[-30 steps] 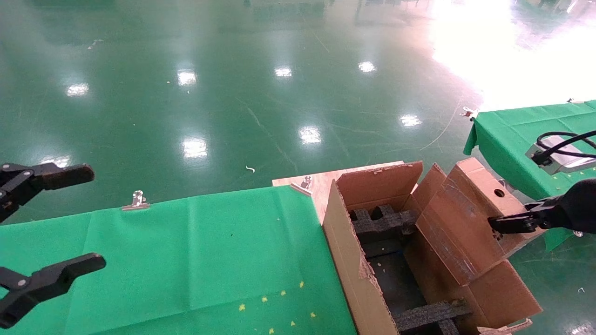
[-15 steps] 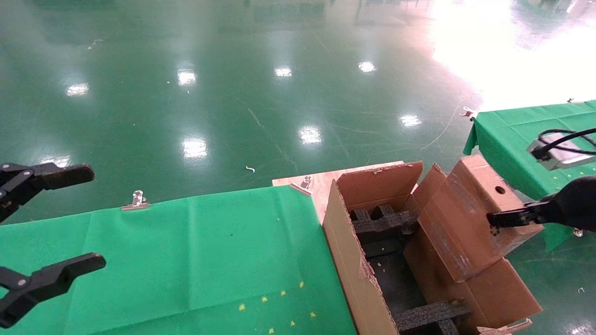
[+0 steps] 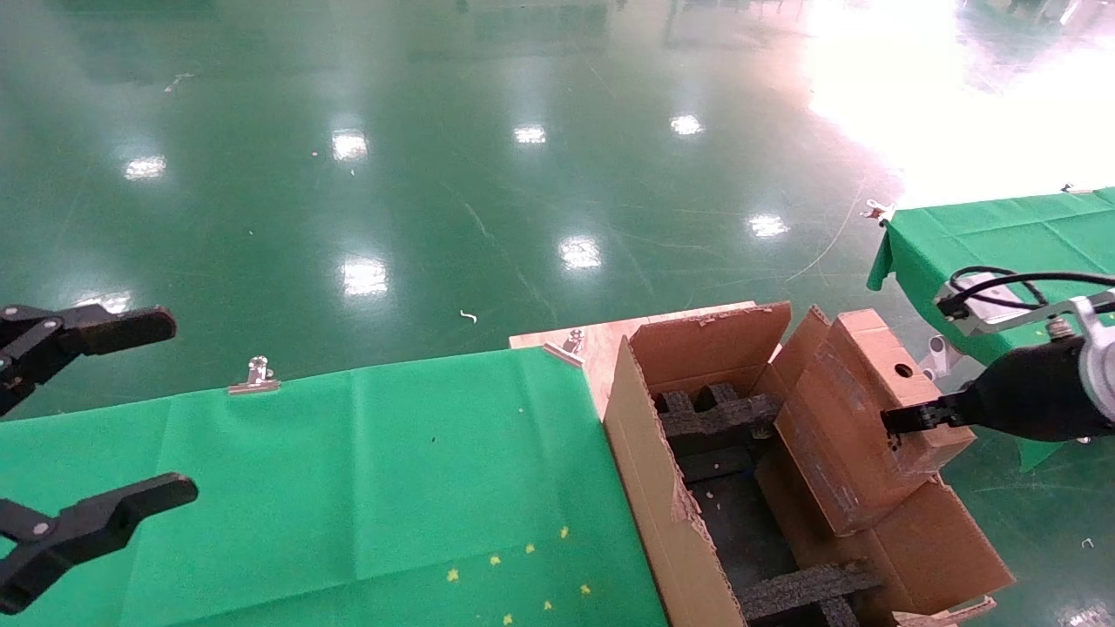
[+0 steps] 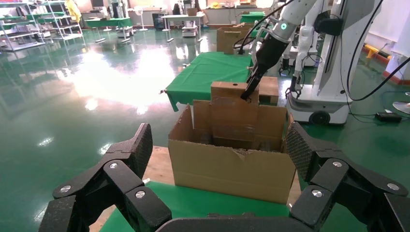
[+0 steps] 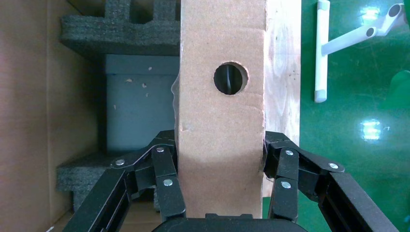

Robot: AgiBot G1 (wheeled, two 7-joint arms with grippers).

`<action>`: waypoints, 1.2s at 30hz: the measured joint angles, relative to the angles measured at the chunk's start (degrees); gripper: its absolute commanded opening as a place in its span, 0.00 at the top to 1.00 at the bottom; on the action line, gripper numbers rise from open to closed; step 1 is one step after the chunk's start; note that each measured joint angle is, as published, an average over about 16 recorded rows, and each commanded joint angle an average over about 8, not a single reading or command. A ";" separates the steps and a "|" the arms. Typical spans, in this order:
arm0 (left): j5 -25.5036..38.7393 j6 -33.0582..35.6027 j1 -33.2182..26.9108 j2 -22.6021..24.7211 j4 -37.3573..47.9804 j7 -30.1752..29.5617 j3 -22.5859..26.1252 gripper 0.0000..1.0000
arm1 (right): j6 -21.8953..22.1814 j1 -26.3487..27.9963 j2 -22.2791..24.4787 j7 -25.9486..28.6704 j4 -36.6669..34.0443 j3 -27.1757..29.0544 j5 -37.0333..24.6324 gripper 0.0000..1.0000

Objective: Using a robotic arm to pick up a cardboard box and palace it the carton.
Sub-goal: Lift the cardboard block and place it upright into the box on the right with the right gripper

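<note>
The right tool (image 5: pixel 220 181) grips the small brown holed cardboard box (image 3: pixel 858 418) over the large brown flapped carton (image 3: pixel 662 496); the left tool (image 3: pixel 83 431) hangs open.

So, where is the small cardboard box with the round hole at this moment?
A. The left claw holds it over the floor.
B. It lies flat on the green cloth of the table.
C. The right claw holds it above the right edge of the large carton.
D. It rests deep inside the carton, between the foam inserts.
C: the right claw grips both sides of the cardboard box, which is over the carton's right edge.
</note>
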 measured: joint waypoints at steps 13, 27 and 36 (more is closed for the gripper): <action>0.00 0.00 0.00 0.00 0.00 0.00 0.00 0.00 | 4.97 -4.46 -2.18 5.50 -0.01 -2.34 -3.26 1.00; 0.00 0.00 0.00 0.00 0.00 0.00 0.00 0.00 | 12.43 -10.58 -4.35 11.16 -0.45 -4.89 -6.65 1.00; 0.00 0.00 0.00 0.00 0.00 0.00 0.00 0.00 | 17.04 -14.59 -6.33 14.71 -1.14 -6.38 -9.21 1.00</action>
